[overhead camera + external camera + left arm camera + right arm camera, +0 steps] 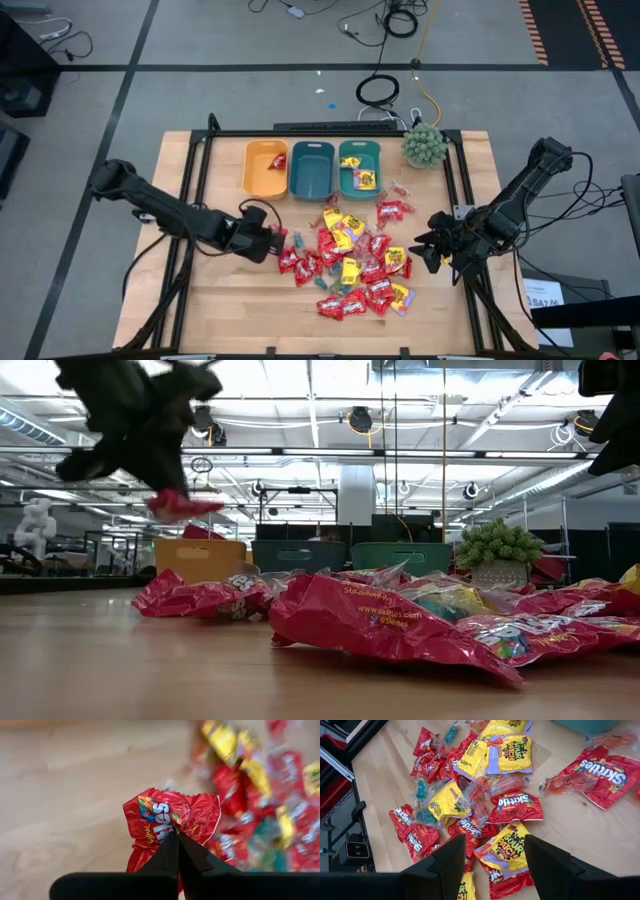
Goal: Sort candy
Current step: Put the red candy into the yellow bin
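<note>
A pile of candy (355, 265), red and yellow packets with small wrapped pieces, lies on the wooden table in front of three bins. My left gripper (272, 241) hangs over the table at the pile's left edge. It is shut on a red Skittles packet (170, 815), which the low view shows as the red packet (180, 506) well above the tabletop. My right gripper (440, 252) waits open above the pile's right side. In the right wrist view, my right gripper (492, 857) has only air between its fingers and packets lying below. My left gripper pinches the red packet between its two shut fingertips at a crumpled spot near the wrapper's middle (167, 826). The fingers come slanting down from the table's left side. The packet is lifted clear of the table and sticks out beyond and below the fingertips (160, 495), creased around the pinch.
An orange bin (265, 167) holding a red piece, a teal bin (311, 168) and a green bin (359, 160) holding two yellow packets stand in a row at the far side. A spiky green plant (424, 145) stands to their right. Bare wood lies left of the pile.
</note>
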### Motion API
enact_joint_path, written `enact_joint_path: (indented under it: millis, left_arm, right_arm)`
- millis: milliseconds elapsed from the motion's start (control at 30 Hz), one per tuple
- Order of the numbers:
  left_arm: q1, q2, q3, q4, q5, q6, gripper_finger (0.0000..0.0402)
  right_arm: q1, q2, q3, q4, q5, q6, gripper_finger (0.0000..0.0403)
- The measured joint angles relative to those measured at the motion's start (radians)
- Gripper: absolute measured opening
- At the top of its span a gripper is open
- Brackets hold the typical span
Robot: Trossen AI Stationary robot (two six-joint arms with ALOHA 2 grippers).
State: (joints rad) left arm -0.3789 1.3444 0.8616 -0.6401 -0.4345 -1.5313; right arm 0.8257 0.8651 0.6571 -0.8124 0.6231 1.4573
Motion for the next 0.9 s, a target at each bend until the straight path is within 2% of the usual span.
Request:
enact_joint_path:
  millis: [133, 233, 433, 500, 700, 800, 900]
  left_arm:
    - [0.045, -0.07, 0.039, -0.12, -0.063, 0.006, 0.0001]
    - [0.117, -0.135, 0.045, -0.187, -0.068, 0.084, 0.0001]
    - [0.362, -0.254, 0.045, -0.222, -0.033, 0.344, 0.0001]
    - [0.473, -0.278, 0.045, -0.212, 0.01, 0.453, 0.0]
    - [0.793, -0.275, 0.046, -0.08, 0.224, 0.805, 0.0]
    - [0.901, -0.254, 0.046, -0.018, 0.325, 0.929, 0.0011]
    - [0.979, -0.23, 0.046, 0.0, 0.409, 0.992, 0.004]
  right_arm:
    - [0.0, 0.0, 0.0, 0.0, 0.0, -0.004, 0.0194]
    - [0.0, 0.0, 0.0, 0.0, 0.005, -0.004, 0.0194]
    - [0.0, 0.0, 0.0, 0.0, 0.007, -0.004, 0.0194]
    - [0.0, 0.0, 0.0, 0.0, 0.007, -0.001, 0.0194]
    - [-0.007, 0.0, 0.0, -0.001, 0.01, 0.02, 0.0194]
    - [-0.02, 0.0, 0.0, 0.0, 0.01, 0.029, 0.0194]
    - [-0.037, 0.0, 0.0, -0.001, 0.01, 0.063, 0.0194]
